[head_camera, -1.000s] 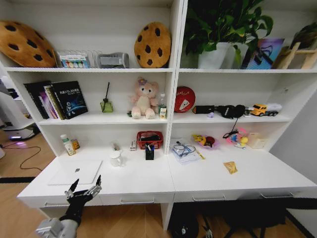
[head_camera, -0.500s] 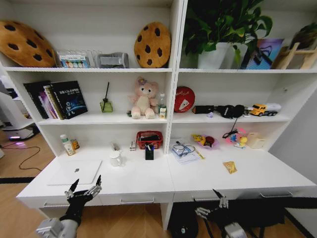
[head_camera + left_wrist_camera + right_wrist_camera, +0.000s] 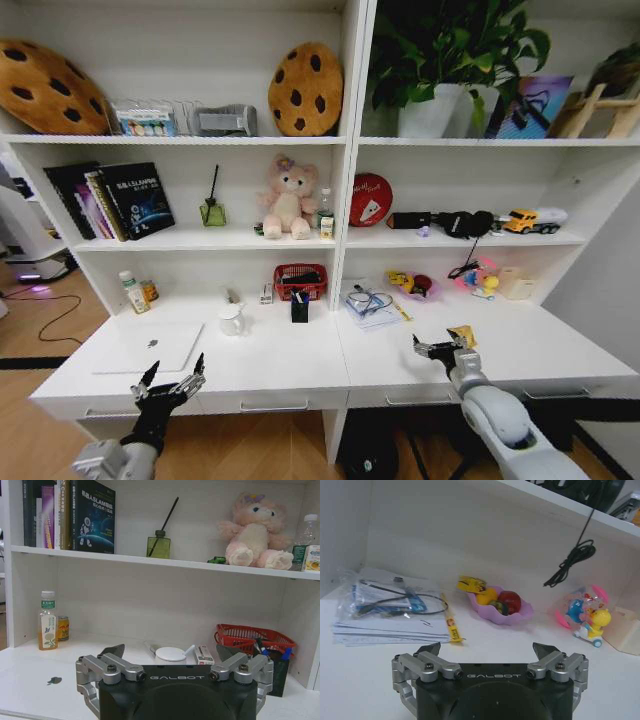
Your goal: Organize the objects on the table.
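With jaws apart, the right gripper (image 3: 437,349) reaches over the surface (image 3: 300,360) at lower right toward a yellow packet (image 3: 463,335), likely needing descent; the left gripper (image 3: 172,381) hovers open at lower left.

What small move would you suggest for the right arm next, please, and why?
Probably ease the right tool forward and slightly right, toward the small yellow-brown packet on the long white desk. Its jaws stand open and the packet lies loose just past them, apart from the papers and the bowl. The left tool hovers open at the desk's front edge, near the thin silver laptop.
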Tool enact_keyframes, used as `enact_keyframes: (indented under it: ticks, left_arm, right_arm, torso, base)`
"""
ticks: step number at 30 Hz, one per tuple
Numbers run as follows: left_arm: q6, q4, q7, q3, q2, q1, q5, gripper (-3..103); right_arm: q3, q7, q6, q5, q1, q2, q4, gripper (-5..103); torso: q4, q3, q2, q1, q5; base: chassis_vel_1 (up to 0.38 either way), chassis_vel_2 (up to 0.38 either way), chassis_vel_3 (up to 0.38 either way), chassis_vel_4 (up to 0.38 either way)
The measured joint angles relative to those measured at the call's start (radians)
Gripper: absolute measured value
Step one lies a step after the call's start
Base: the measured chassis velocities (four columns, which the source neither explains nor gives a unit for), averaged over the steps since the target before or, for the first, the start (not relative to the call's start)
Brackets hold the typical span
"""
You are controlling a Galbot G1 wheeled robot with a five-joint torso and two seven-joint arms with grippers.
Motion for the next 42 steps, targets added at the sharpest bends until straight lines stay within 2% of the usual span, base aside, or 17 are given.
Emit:
enact_keyframes:
  ticks: [12, 13, 15, 16, 18, 21, 22, 23, 25, 29, 31, 32, 33, 36, 38, 39, 42]
  left_arm:
    - [0.0, 0.0, 0.0, 0.0, 0.0, 0.0, 0.0, 100]
    - [0.0, 0.0, 0.0, 0.0, 0.0, 0.0, 0.0, 100]
    - [0.0, 0.0, 0.0, 0.0, 0.0, 0.0, 0.0, 100]
    - [0.0, 0.0, 0.0, 0.0, 0.0, 0.0, 0.0, 100]
    - [0.0, 0.0, 0.001, 0.0, 0.0, 0.0, 0.0, 100]
    - [0.0, 0.0, 0.001, 0.0, 0.0, 0.0, 0.0, 100]
    - [0.0, 0.0, 0.001, 0.0, 0.0, 0.0, 0.0, 100]
    - [0.0, 0.0, 0.001, 0.0, 0.0, 0.0, 0.0, 100]
    - [0.0, 0.0, 0.001, 0.0, 0.0, 0.0, 0.0, 100]
    - [0.0, 0.0, 0.0, 0.0, 0.0, 0.0, 0.0, 100]
    - [0.0, 0.0, 0.0, 0.0, 0.0, 0.0, 0.0, 100]
    - [0.0, 0.0, 0.0, 0.0, 0.0, 0.0, 0.0, 100]
    - [0.0, 0.0, 0.0, 0.0, 0.0, 0.0, 0.0, 100]
    - [0.0, 0.0, 0.0, 0.0, 0.0, 0.0, 0.0, 100]
    - [0.0, 0.0, 0.0, 0.0, 0.0, 0.0, 0.0, 100]
    - [0.0, 0.0, 0.0, 0.0, 0.0, 0.0, 0.0, 100]
    - [0.0, 0.0, 0.0, 0.0, 0.0, 0.0, 0.0, 100]
  right_arm:
    - [0.029, -0.02, 0.036, 0.021, 0.026, -0.024, -0.042, 100]
    - [0.022, -0.026, 0.046, 0.021, 0.038, -0.021, -0.059, 100]
    - [0.003, -0.079, 0.091, 0.034, 0.071, -0.017, -0.123, 100]
    - [0.003, -0.079, 0.091, 0.034, 0.071, -0.017, -0.123, 100]
    - [-0.017, -0.161, 0.126, 0.069, 0.11, -0.012, -0.183, 100]
    - [-0.027, -0.203, 0.126, 0.095, 0.124, -0.009, -0.204, 100]
    - [-0.037, -0.237, 0.125, 0.109, 0.136, -0.005, -0.223, 100]
    - [-0.037, -0.237, 0.125, 0.109, 0.136, -0.005, -0.223, 100]
    - [-0.051, -0.313, 0.129, 0.122, 0.165, 0.004, -0.269, 100]
    - [-0.064, -0.358, 0.138, 0.137, 0.203, 0.014, -0.325, 102]
    - [-0.068, -0.362, 0.139, 0.137, 0.224, 0.019, -0.357, 93]
    - [-0.068, -0.362, 0.139, 0.137, 0.224, 0.019, -0.357, 93]
    - [-0.068, -0.361, 0.14, 0.132, 0.228, 0.021, -0.364, 87]
    - [-0.068, -0.36, 0.14, 0.122, 0.228, 0.021, -0.369, 82]
    - [-0.068, -0.364, 0.144, 0.111, 0.227, 0.023, -0.379, 71]
    - [-0.068, -0.364, 0.144, 0.111, 0.227, 0.023, -0.379, 71]
    - [-0.069, -0.378, 0.158, 0.084, 0.233, 0.03, -0.395, 54]
  torso:
    - [0.0002, 0.0, 0.0, 0.0, -0.0006]
    - [0.0006, 0.0, 0.0, 0.0, 0.0006]
    - [0.0003, 0.0, 0.0, 0.0, 0.0002]
    - [0.0003, 0.0, 0.0, 0.0, 0.0002]
    - [0.0004, 0.0, 0.0, 0.0, 0.0006]
    - [-0.0008, 0.0, 0.0, 0.0, -0.0005]
    - [-0.0002, 0.0, 0.0, 0.0, 0.0]
    - [-0.0002, 0.0, 0.0, 0.0, 0.0]
    - [0.0005, 0.0, 0.0, 0.0, -0.0004]
    - [0.0009, 0.0, 0.0, 0.0, -0.0002]
    - [0.0006, 0.0, 0.0, 0.0, -0.0003]
    - [0.0006, 0.0, 0.0, 0.0, -0.0003]
    - [0.0003, 0.0, 0.0, 0.0, -0.0002]
    - [0.0001, 0.0, 0.0, 0.0, 0.0]
    - [0.0, 0.0, 0.0, 0.0, 0.0]
    - [0.0, 0.0, 0.0, 0.0, 0.0]
    - [0.0002, 0.0, 0.0, 0.0, -0.0003]
  base:
    - [-0.223, -0.21, 0.206, 0.201]
    - [-0.235, -0.252, 0.25, 0.246]
    - [-0.228, -0.237, 0.193, 0.229]
    - [-0.228, -0.229, 0.171, 0.212]
    - [-0.052, -0.183, 0.11, 0.079]
    - [-0.005, -0.1, 0.058, 0.011]
    - [0.0, 0.0, 0.0, 0.0]
    - [0.0, 0.0, 0.0, 0.0]
    - [0.02, 0.042, -0.018, -0.027]
    - [0.051, 0.099, -0.046, -0.034]
    - [0.023, 0.043, -0.016, -0.006]
    - [0.0, 0.0, 0.0, 0.0]
    - [0.0, 0.0, 0.0, 0.0]
    - [0.0, 0.0, 0.0, 0.0]
    - [0.0, 0.0, 0.0, 0.0]
    - [0.0, 0.0, 0.0, 0.0]
    - [0.0, 0.0, 0.0, 0.0]
